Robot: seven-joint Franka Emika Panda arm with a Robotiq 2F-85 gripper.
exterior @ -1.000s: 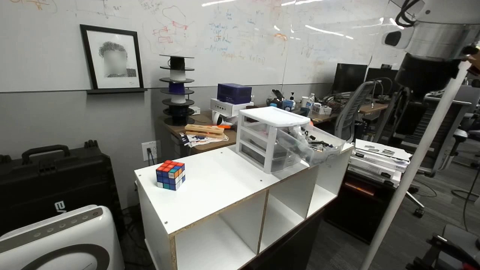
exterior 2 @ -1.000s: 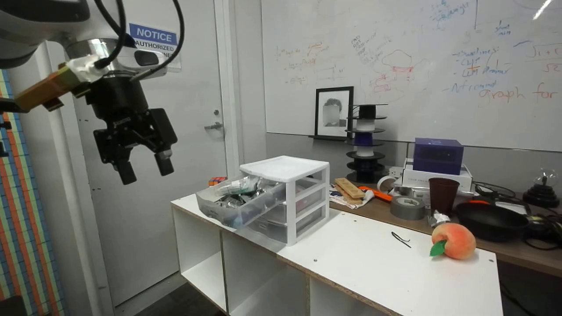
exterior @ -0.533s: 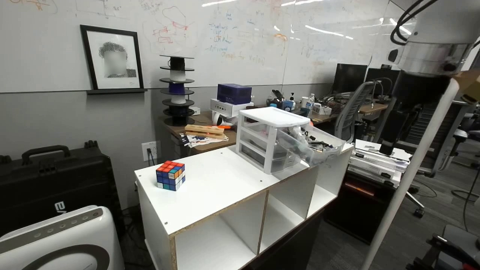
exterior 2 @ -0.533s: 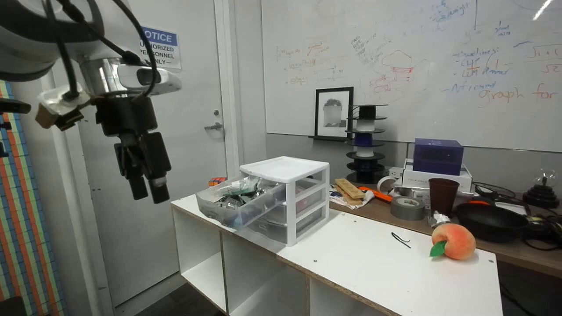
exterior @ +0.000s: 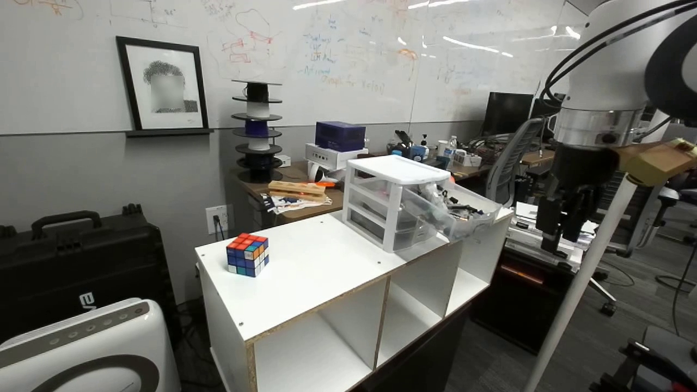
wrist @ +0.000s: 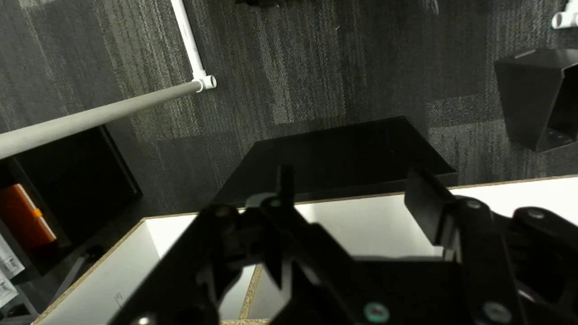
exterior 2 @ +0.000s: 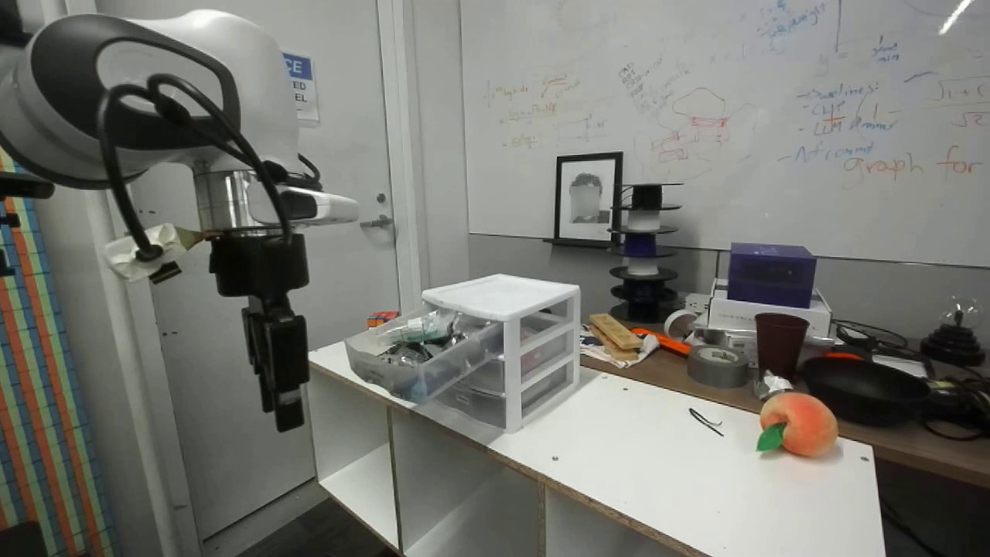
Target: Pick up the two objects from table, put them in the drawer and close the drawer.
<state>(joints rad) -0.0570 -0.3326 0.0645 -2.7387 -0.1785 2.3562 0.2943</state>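
Drawer in both exterior views, wrist's downward

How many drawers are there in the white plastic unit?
3: the top drawer, pulled out; the middle drawer below it, partly hidden; and the bottom drawer under that. No further one seems hidden.

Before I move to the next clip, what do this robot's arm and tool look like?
The arm is rounded and white, with a dark grey band and silver metal collar. Black cables loop outside it. The tool is black, two-fingered. A gold-coloured block juts out near the collar. I can read no markings.
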